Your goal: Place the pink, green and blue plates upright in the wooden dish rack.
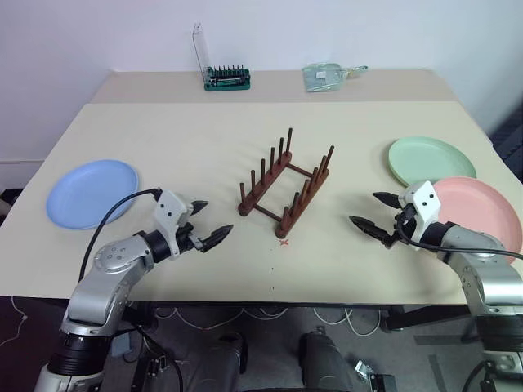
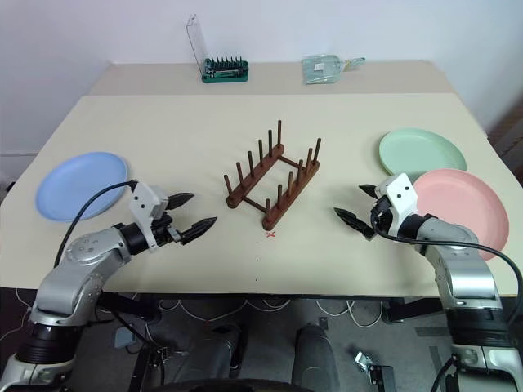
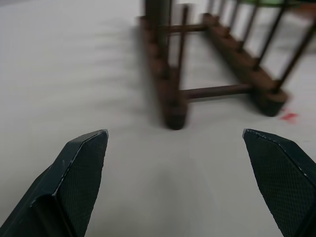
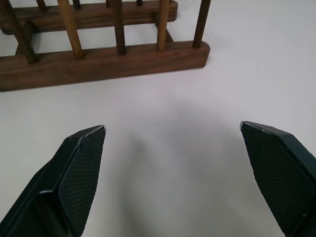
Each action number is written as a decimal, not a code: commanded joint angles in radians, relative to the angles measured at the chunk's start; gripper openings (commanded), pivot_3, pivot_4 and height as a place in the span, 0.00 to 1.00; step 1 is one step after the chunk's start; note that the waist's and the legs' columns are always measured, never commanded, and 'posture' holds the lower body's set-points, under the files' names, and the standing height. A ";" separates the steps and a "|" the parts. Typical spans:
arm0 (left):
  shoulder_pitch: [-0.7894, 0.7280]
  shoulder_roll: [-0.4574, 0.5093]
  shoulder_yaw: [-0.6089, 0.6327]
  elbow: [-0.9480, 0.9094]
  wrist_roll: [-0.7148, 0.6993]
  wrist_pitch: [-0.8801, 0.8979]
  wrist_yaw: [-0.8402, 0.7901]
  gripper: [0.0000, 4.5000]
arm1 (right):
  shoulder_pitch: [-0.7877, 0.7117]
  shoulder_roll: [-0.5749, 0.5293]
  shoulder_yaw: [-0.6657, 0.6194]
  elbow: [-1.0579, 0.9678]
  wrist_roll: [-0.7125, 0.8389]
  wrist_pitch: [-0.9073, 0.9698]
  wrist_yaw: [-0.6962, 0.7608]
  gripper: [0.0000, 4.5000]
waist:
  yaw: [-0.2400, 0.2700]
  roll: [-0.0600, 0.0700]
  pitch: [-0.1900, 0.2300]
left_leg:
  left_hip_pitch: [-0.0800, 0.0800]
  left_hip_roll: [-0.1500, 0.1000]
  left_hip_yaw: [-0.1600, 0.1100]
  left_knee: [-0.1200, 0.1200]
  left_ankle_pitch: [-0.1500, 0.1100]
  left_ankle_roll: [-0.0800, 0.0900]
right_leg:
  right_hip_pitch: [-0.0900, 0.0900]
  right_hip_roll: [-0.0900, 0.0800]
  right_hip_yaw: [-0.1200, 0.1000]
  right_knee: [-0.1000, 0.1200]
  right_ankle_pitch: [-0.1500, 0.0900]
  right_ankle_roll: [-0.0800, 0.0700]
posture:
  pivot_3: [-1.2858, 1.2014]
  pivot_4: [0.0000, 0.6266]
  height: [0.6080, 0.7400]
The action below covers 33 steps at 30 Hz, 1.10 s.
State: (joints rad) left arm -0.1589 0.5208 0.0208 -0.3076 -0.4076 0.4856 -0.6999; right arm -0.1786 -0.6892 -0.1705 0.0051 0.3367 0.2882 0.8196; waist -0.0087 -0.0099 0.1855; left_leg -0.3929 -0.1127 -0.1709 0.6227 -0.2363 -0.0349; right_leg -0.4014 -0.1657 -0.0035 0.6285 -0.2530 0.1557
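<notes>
The dark reddish-brown wooden pegged dish rack (image 1: 284, 185) stands empty between the left gripper (image 1: 211, 220) and right gripper (image 1: 374, 211), both level, spread wide, holding nothing.

The wooden dish rack (image 1: 286, 186) was seen to be dark reddish-brown wood, smooth with a slight sheen on the rails and pegs. A matt, plasticky finish was noted on the blue plate (image 1: 91, 193), the green plate (image 1: 431, 159) and the pink plate (image 1: 480, 209), no gloss at all. The table (image 1: 163, 139) was topped in a smooth, matt beige surface. The fingers (image 4: 74, 168) were found to be black with a fine cross-hatched, grippy texture, and the arm shells looked like brushed silver metal
</notes>
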 commanded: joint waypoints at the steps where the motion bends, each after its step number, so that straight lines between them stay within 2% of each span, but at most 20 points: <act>1: -0.057 -0.020 -0.083 -0.100 -0.063 0.073 -0.038 1.00 | 0.014 0.017 -0.011 -0.069 0.013 0.002 -0.019 0.99 | 0.001 -0.001 0.000 | 0.000 0.000 0.000 0.000 0.000 0.000 | 0.000 0.000 0.000 0.000 0.000 0.000 | 0.52 0.24 1.00; 6: -0.105 -0.063 -0.276 -0.059 0.036 0.145 0.000 1.00 | 0.054 0.026 -0.026 -0.103 0.022 0.010 -0.031 0.99 | 0.000 -0.001 0.000 | 0.000 0.000 0.001 0.000 0.000 0.000 | 0.001 0.000 0.000 -0.001 0.000 0.000 | 0.52 0.24 1.00; 8: -0.128 -0.091 -0.314 -0.022 0.075 0.169 0.040 1.00 | 0.070 0.023 -0.036 -0.117 0.028 0.011 -0.032 0.99 | 0.001 -0.001 0.000 | 0.000 -0.001 0.001 0.000 0.000 0.000 | 0.001 0.000 0.000 0.000 0.000 0.000 | 0.52 0.24 1.00; 15: -0.157 -0.182 -0.334 0.062 0.116 0.202 0.112 1.00 | 0.107 0.022 -0.051 -0.130 0.027 -0.003 -0.053 0.99 | 0.003 -0.001 0.000 | 0.001 0.000 0.001 0.000 0.000 0.000 | 0.001 0.001 0.000 0.000 0.000 0.000 | 0.52 0.24 1.00; 26: -0.184 -0.326 -0.318 0.225 0.225 0.085 0.256 1.00 | 0.126 0.019 -0.059 -0.195 0.043 0.033 -0.073 0.99 | 0.022 -0.001 0.000 | 0.001 0.000 0.001 0.002 0.000 0.000 | 0.003 0.001 0.000 -0.001 0.000 0.001 | 0.52 0.24 1.00; 29: -0.184 -0.345 -0.311 0.247 0.230 0.072 0.263 0.83 | 0.112 0.024 -0.049 -0.203 0.039 0.046 -0.083 1.00 | 0.022 -0.001 0.000 | 0.001 0.000 0.001 0.003 0.000 0.000 | 0.004 0.001 0.000 -0.001 0.001 0.002 | 0.52 0.24 1.00; 33: -0.184 -0.352 -0.295 0.266 0.242 0.054 0.275 0.39 | 0.101 0.024 -0.044 -0.207 0.038 0.052 -0.085 1.00 | 0.022 -0.001 0.000 | 0.001 0.000 0.001 0.004 0.000 0.000 | 0.004 0.001 0.000 -0.001 0.001 0.002 | 0.52 0.24 1.00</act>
State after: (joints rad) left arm -0.3500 0.1704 -0.2761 -0.0565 -0.1804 0.5399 -0.4286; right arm -0.0642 -0.6646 -0.2062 -0.1578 0.3665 0.3425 0.7361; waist 0.0131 -0.0105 0.1856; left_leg -0.3917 -0.1131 -0.1697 0.6263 -0.2366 -0.0344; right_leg -0.3979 -0.1646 -0.0032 0.6276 -0.2519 0.1580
